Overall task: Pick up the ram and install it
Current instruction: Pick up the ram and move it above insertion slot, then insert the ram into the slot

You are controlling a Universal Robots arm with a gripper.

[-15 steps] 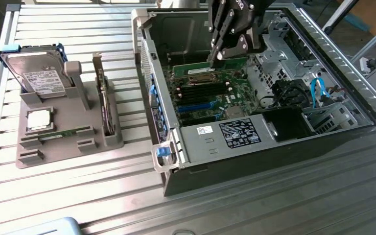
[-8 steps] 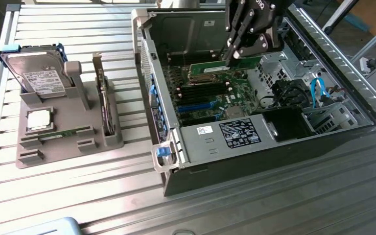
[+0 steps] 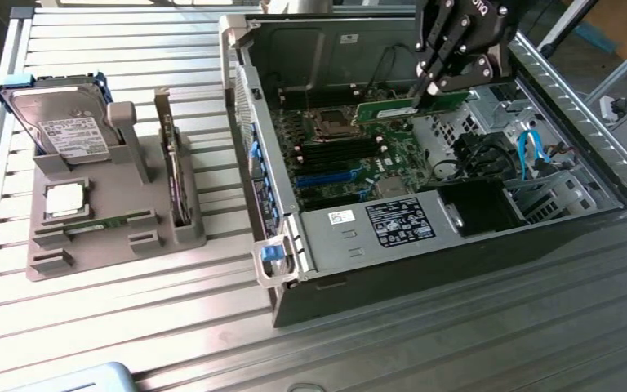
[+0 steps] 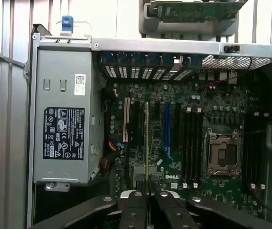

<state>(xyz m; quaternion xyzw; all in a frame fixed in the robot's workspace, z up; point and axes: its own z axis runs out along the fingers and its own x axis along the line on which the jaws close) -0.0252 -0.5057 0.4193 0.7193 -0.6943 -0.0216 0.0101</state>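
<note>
The ram [image 3: 385, 107] is a thin green stick, and my gripper [image 3: 427, 91] is shut on it. It hangs inside the open computer case [image 3: 281, 269], above the motherboard [image 3: 346, 163] and near the processor socket [image 3: 330, 124]. In the wrist view the ram [image 4: 147, 138] shows edge-on as a narrow pale line. It runs out from between my gripper [image 4: 147, 193] and its black fingers [image 4: 135, 206]. It lies over the board between the white slot [image 4: 125, 120] and the blue slot [image 4: 166, 125]. The black memory slots [image 4: 191, 143] are off to one side of it, beside the socket [image 4: 224, 152].
The grey power supply [image 3: 395, 224] fills the case's near corner, with cables and a drive bay [image 3: 531, 163] at the exterior view's right. A grey holder [image 3: 117, 237] on the slatted table carries a hard drive [image 3: 68, 131], a silvery processor chip [image 3: 66, 198], a dark expansion card [image 3: 172, 163] and a thin green strip [image 3: 108, 224].
</note>
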